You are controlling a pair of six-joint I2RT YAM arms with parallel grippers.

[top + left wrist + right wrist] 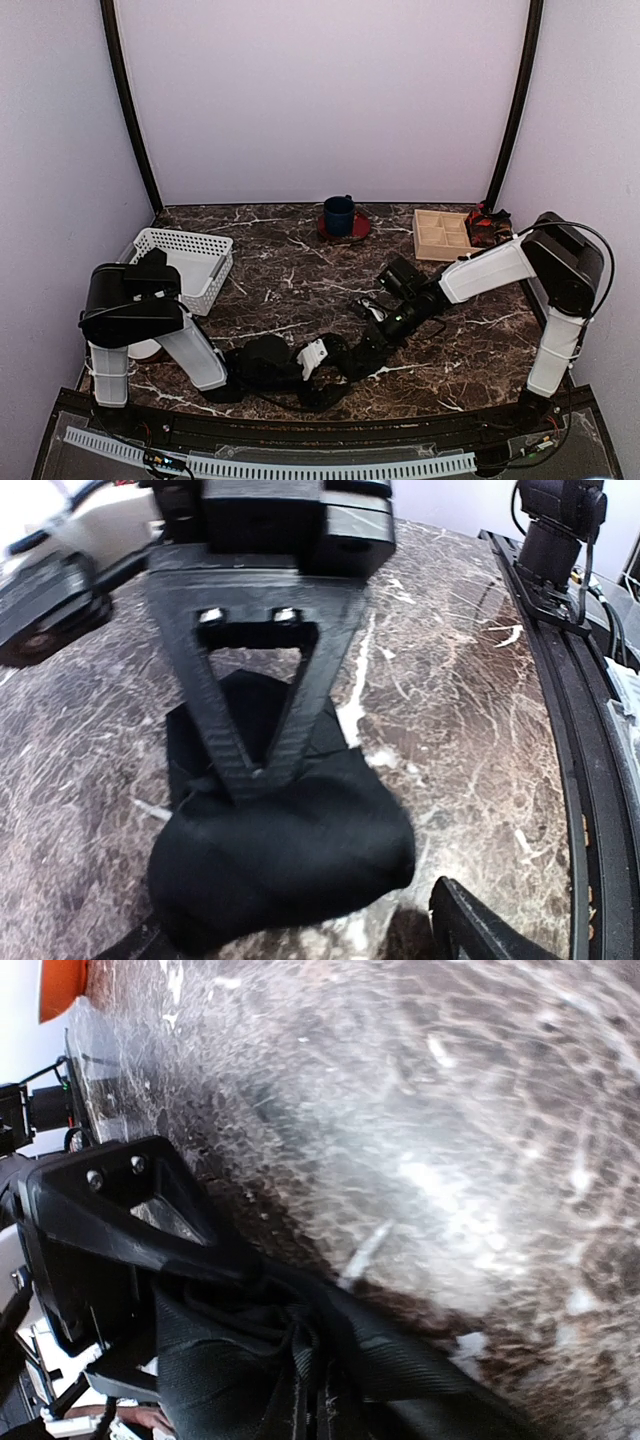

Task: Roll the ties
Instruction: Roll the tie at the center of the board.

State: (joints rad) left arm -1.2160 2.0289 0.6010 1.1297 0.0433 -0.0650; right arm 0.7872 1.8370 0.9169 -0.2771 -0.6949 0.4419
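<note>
Lying bunched on the near middle of the desk (pixel 290 285), the black tie (pixel 290 870) sits between the two arms, which meet over it. The left gripper (pixel 348 835) reaches in from the left with its jaws released and spread wide: its two fingers stand on either side of the folded cloth. The right gripper (pixel 215 1310) comes in from the right with its jaws clenched on a creased strip of the same tie, whose fabric gathers just beside the finger (pixel 130 1210) and runs away along the marble. A white basket (pixel 200 243) stands at the far left, well apart from the tie. A blue mug (pixel 339 214) and a wooden tray (pixel 424 240) sit along the far edge.
</note>
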